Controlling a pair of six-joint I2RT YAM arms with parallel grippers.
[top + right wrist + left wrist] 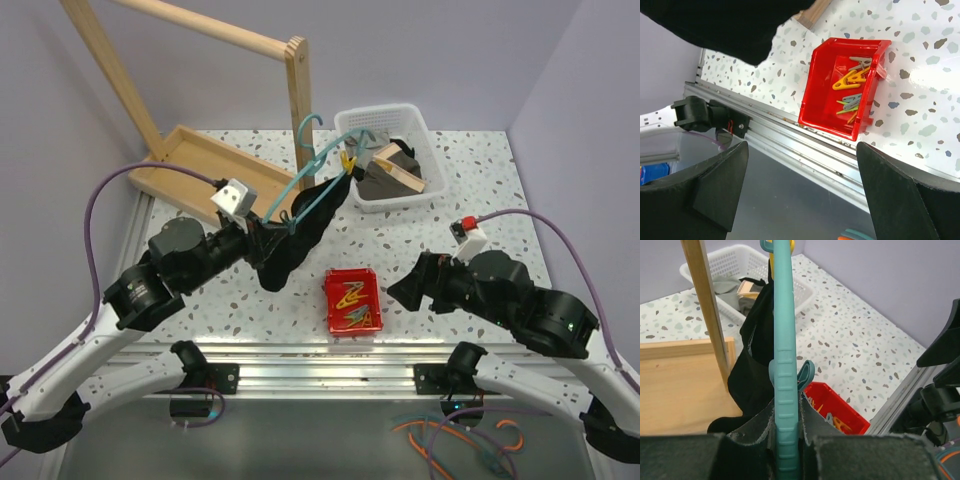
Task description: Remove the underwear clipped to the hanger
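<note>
The left gripper (268, 232) is clenched on the teal wire hanger (318, 192), held up left of the red bin (352, 302), with the black underwear (288, 252) draped from it. One yellow clothespin (348, 160) beyond the bin appears to pin the fabric, so removal looks unfinished. The right gripper (408, 290) waits right of the bin, released and empty.

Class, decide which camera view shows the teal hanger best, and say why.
Top external: the hanger shows its hook and triangular frame together. Left wrist shows only one bar of it, close up and edge-on. Right wrist shows none of it.
</note>
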